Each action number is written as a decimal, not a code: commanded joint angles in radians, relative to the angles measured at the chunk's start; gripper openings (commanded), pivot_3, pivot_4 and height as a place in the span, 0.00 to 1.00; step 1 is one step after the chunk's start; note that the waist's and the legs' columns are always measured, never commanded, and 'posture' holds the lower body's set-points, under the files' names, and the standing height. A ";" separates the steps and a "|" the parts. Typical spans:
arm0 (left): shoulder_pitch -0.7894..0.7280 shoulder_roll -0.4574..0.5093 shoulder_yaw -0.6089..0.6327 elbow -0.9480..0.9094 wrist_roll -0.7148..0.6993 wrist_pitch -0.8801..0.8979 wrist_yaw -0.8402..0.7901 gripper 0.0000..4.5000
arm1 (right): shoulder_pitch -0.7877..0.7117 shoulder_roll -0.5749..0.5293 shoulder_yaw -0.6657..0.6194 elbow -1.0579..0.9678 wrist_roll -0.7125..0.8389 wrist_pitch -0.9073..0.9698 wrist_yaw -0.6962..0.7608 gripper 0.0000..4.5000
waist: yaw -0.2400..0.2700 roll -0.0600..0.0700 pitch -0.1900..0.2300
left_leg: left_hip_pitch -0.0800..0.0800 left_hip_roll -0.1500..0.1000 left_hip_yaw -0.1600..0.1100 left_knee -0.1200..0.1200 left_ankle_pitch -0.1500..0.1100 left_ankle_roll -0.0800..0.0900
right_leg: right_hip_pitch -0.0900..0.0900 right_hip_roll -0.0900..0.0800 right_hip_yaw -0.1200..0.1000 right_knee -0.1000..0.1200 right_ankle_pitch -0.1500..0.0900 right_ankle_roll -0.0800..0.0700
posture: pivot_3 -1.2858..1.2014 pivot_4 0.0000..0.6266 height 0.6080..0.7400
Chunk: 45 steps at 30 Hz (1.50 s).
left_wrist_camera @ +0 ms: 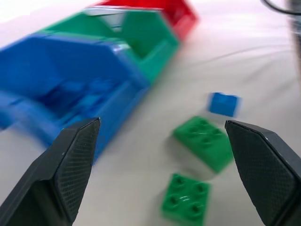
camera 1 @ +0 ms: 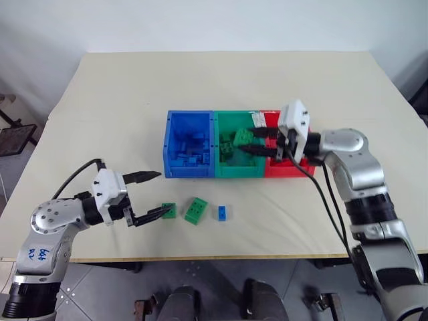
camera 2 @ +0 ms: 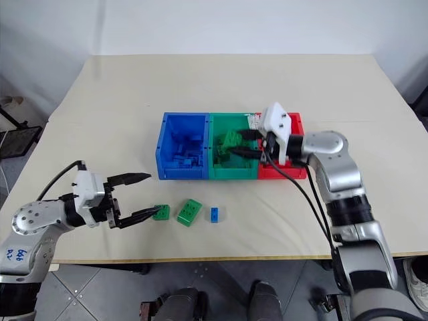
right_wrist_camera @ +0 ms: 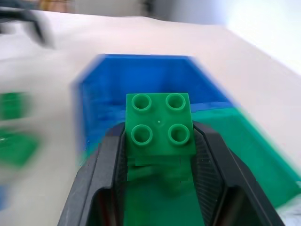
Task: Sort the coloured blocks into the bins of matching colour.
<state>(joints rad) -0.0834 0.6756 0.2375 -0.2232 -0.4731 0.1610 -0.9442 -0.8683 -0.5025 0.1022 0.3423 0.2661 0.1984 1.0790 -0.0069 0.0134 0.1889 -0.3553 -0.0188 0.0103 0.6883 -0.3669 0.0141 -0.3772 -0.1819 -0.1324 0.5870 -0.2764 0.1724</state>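
My right gripper is shut on a green square block and holds it above the green bin, the middle one of the row. The blue bin on its left holds several blue blocks; the red bin on its right lies partly behind my right hand. On the table in front of the bins lie a green square block, a longer green block and a small blue block. My left gripper is open just left of the green square block, with nothing between its fingers.
The bins stand in the middle of a cream table. The table's front edge runs close below the loose blocks. A black cable hangs along my right arm.
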 commanded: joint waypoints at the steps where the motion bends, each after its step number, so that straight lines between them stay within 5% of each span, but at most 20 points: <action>1: 0.012 -0.010 0.045 -0.051 -0.038 0.012 0.039 1.00 | -0.022 0.019 -0.010 0.044 -0.004 -0.012 0.002 0.32 | 0.001 0.000 0.000 | 0.000 0.000 0.000 0.000 0.000 0.000 | 0.000 0.000 0.000 0.000 0.000 0.000 | 0.52 0.24 1.00; 2: 0.013 -0.014 0.049 -0.055 -0.042 0.014 0.048 1.00 | -0.024 0.023 -0.012 0.051 -0.004 -0.019 0.008 0.49 | 0.002 0.000 0.000 | -0.001 0.000 0.000 0.000 0.000 0.000 | 0.000 0.000 0.000 0.000 0.000 0.000 | 0.52 0.24 1.00; 9: 0.024 0.000 0.056 -0.064 -0.051 0.041 0.056 1.00 | 0.036 -0.017 -0.053 0.003 0.022 -0.054 0.044 0.98 | 0.001 0.000 0.000 | -0.001 0.000 0.000 -0.001 0.000 0.000 | 0.000 0.000 -0.001 0.000 0.000 0.000 | 0.52 0.24 1.00; 21: 0.039 0.151 0.059 0.186 0.058 -0.102 -0.125 1.00 | 0.591 -0.282 -0.254 -0.327 0.188 -0.257 0.370 0.99 | 0.005 0.000 0.000 | 0.001 0.001 0.005 -0.003 0.000 0.000 | 0.000 0.001 -0.001 -0.003 0.000 0.000 | 0.52 0.24 1.00; 26: 0.028 0.197 0.014 0.231 0.074 -0.171 -0.225 1.00 | 0.772 -0.320 -0.371 -0.474 0.313 -0.143 0.330 0.99 | 0.007 0.000 0.000 | 0.002 0.001 0.009 -0.003 -0.001 0.001 | 0.000 0.000 0.002 -0.004 0.000 0.000 | 0.52 0.24 1.00; 31: -0.071 0.131 -0.147 0.008 0.007 -0.003 -0.199 1.00 | 0.873 -0.341 -0.425 -0.530 0.306 -0.135 0.296 0.99 | 0.022 -0.001 0.001 | 0.003 0.001 0.009 -0.003 -0.001 0.001 | 0.001 0.000 0.003 -0.003 0.000 0.000 | 0.52 0.24 1.00; 35: -0.236 0.080 -0.338 -0.115 0.109 0.199 -0.104 1.00 | 0.914 -0.342 -0.459 -0.570 0.308 -0.137 0.260 0.99 | 0.035 -0.001 0.001 | 0.000 0.000 0.007 0.002 -0.001 0.001 | 0.001 0.000 0.002 -0.002 0.000 0.000 | 0.52 0.24 1.00; 40: -0.459 -0.061 -0.572 -0.103 0.201 0.386 -0.038 1.00 | 0.977 -0.347 -0.486 -0.647 0.323 -0.099 0.227 0.99 | 0.039 -0.001 0.001 | 0.001 0.000 0.008 0.003 -0.001 0.001 | 0.002 0.000 0.003 -0.001 0.000 0.000 | 0.52 0.24 1.00; 45: -0.543 -0.056 -0.726 -0.067 0.342 0.431 -0.054 1.00 | 1.004 -0.342 -0.495 -0.702 0.325 -0.081 0.193 0.99 | 0.030 -0.002 0.001 | 0.000 0.000 0.008 0.003 -0.001 0.001 | 0.002 0.000 0.003 -0.002 0.000 0.000 | 0.52 0.24 1.00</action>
<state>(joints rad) -0.6143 0.6098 -0.4687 -0.2904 -0.1696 0.5744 -0.9972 0.1290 -0.8356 -0.3609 -0.3198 0.5738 0.1132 1.2864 0.0230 0.0116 0.1899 -0.3548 -0.0181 0.0184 0.6905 -0.3677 0.0155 -0.3754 -0.1809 -0.1299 0.5848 -0.2764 0.1724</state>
